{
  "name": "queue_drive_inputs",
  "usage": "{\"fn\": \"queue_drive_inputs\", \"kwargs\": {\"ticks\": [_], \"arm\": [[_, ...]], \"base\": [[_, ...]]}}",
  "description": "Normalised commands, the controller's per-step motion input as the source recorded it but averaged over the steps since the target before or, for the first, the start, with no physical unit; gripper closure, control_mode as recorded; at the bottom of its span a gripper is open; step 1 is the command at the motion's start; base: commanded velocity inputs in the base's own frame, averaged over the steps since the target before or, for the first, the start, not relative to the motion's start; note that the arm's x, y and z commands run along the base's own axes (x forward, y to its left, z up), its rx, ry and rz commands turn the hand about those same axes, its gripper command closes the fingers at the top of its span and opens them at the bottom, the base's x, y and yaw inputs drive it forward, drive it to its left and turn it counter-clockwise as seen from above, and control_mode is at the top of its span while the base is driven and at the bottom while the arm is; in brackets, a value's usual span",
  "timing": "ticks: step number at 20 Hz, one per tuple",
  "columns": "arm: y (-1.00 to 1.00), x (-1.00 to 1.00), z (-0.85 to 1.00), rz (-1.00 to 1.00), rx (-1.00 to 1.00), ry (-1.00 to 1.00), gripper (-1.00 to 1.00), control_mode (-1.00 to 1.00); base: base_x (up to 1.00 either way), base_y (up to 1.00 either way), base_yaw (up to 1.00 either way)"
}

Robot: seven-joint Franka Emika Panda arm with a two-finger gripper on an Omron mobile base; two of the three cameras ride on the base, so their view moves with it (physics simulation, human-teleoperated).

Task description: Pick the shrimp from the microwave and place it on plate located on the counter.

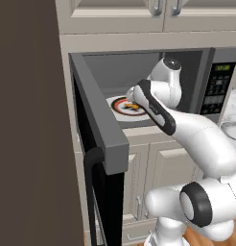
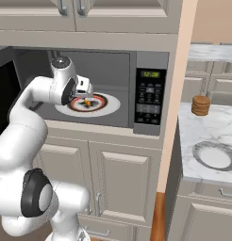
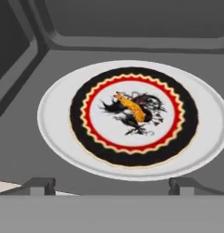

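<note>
I am holding my tool (image 3: 112, 185) inside the open microwave (image 2: 148, 61), fingers spread wide apart and empty. The shrimp (image 3: 130, 107) is lying at the centre of the patterned plate (image 3: 54, 132). The plain plate (image 2: 215, 156) is sitting on the counter (image 2: 195, 127).

- I see cream cabinet doors (image 2: 119, 179) below and upper cabinets (image 1: 139, 12) above.
- A peach wall (image 2: 217, 21) rises at right.
- Wooden floor (image 2: 158, 221) shows beneath.

Microwave (image 1: 139, 81) door swung open; arm reaches inside, over patterned plate (image 1: 121, 106); keypad panel (image 1: 217, 86) at right.
</note>
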Motion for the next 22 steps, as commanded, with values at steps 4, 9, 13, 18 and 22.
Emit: {"fn": "queue_drive_inputs", "kwargs": {"ticks": [4, 9, 13, 18, 22], "arm": [[0.00, 0.40, -0.48, 0.07, 0.00, 0.00, -1.00, -1.00], [0.00, 0.43, -0.49, 0.05, 0.00, 0.00, -1.00, -1.00], [0.00, 0.42, -0.35, 0.03, 0.00, 0.00, -1.00, -1.00], [0.00, 0.44, -0.02, 0.00, 0.00, 0.00, -1.00, -1.00], [0.00, 0.26, -0.02, 0.01, 0.00, 0.00, -1.00, -1.00]], "base": [[0.00, 0.00, 0.00], [0.00, 0.00, 0.00], [0.00, 0.00, 0.00], [0.00, 0.00, 0.00], [0.00, 0.00, 0.00]]}}
